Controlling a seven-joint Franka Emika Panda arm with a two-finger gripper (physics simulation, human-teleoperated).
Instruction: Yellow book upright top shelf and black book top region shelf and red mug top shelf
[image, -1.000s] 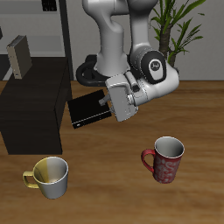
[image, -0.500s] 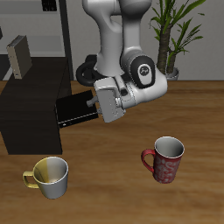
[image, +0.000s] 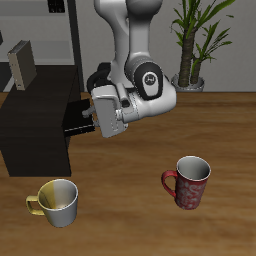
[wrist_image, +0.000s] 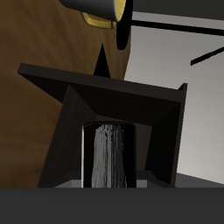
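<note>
Gripper (image: 92, 117) clamping black book (image: 76, 116), holding it level beside shelf (image: 38, 128) edge. Yellow book (image: 21, 64) standing upright on shelf. Red mug (image: 188, 182) sitting well apart from shelf.

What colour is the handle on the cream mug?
Yellow; the cream mug shows it best in the exterior view.

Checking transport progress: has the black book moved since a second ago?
Yes. Held by the gripper, the black book has travelled sideways toward the shelf, now reaching its edge.
</note>
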